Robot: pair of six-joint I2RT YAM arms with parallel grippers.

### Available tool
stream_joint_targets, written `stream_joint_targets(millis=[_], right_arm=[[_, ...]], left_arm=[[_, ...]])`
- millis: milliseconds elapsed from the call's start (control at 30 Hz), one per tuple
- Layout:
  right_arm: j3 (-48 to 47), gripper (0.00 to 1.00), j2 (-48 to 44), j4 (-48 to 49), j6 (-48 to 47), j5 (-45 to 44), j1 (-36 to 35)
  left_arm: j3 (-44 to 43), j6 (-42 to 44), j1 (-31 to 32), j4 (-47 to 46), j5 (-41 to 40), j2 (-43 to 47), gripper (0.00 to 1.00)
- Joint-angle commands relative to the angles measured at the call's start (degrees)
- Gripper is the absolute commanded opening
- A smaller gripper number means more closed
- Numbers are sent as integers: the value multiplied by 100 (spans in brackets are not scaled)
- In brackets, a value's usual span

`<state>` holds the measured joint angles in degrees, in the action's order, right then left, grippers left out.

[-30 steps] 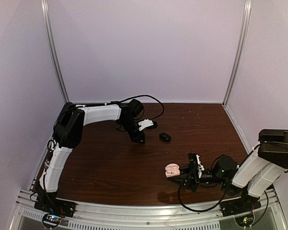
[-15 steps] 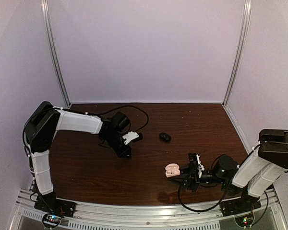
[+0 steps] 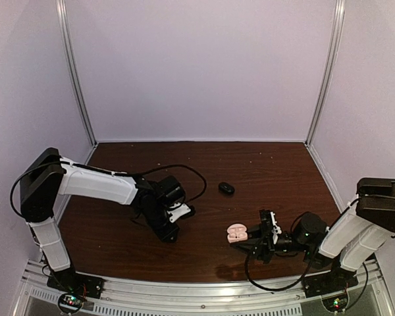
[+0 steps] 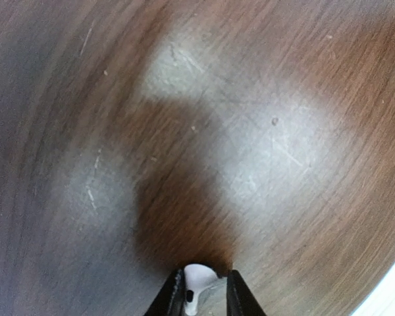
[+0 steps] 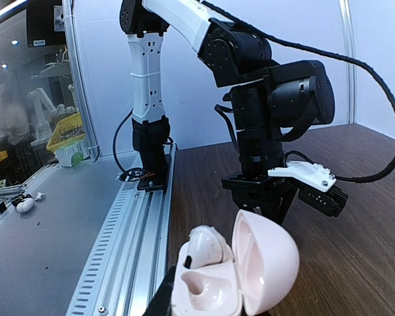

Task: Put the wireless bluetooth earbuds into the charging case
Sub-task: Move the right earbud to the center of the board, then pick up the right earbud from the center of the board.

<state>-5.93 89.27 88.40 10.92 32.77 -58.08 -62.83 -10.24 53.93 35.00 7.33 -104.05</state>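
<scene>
My left gripper (image 3: 172,228) is shut on a tiny white stemmed earbud (image 4: 199,280), held just above the brown table, left of the case. My right gripper (image 3: 252,237) is shut on the pale pink charging case (image 3: 236,233), which is held up above the table with its lid open. In the right wrist view the case (image 5: 250,263) has one white earbud (image 5: 207,249) seated in one slot, and the other slot (image 5: 199,284) is empty. My left gripper (image 5: 266,201) stands right behind the case there. No black earbuds show on their own.
A small black oval object (image 3: 226,188) lies on the table behind the case. The slotted metal rail (image 3: 184,299) runs along the near edge. Lilac walls close in the back and both sides.
My left arm has swung from the back centre of the table towards the front, ending left of the pink case, with the earbud still held. My right arm and the case have not moved.
</scene>
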Motion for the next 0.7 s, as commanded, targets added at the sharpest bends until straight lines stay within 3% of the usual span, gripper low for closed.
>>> stream_joint_targets(millis=[0, 433, 667], right_arm=[[41, 0, -105, 518, 42, 5, 34], [92, 0, -156, 466, -28, -16, 34], [115, 0, -195, 448, -37, -32, 34]], left_arm=[[-289, -168, 121, 872, -309, -419, 25], [-971, 110, 309, 1569, -646, -932, 31], [-1131, 321, 310, 1716, -887, -1079, 28]])
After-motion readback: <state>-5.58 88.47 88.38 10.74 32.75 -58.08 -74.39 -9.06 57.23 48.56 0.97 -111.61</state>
